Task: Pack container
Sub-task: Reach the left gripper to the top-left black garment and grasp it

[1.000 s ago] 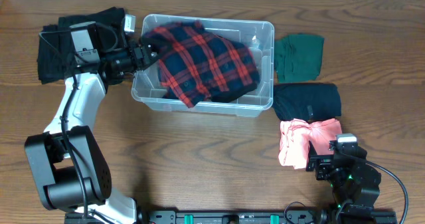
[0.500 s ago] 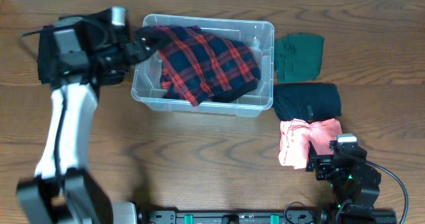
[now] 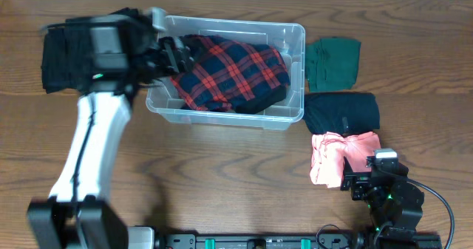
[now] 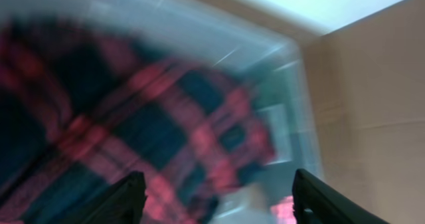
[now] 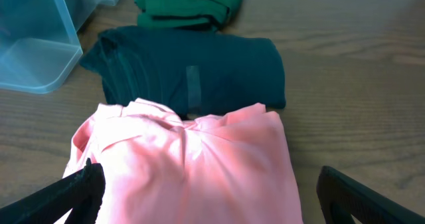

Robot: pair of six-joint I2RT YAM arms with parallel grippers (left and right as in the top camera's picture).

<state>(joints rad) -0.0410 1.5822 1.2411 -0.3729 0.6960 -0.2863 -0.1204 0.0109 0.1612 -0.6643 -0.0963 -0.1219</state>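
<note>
Found one clear container (image 3: 222, 117) on the bench (image 3: 222, 182), rear centre, holding one red-and-navy plaid shirt (image 3: 233, 75). Counted three folded items in a column to its right: one green garment (image 3: 332, 63), one dark garment (image 3: 341, 112), one pink garment (image 3: 336, 157). Noted one black garment (image 3: 55, 64) at far left (partly under the arm). Recorded two tools. Observed left tool (image 4: 219, 187) over the container's left end, fingers apart above the plaid; view blurred, no grip discernible. Observed right tool (image 5: 209, 184) spread wide, empty, low over the pink garment.
</note>
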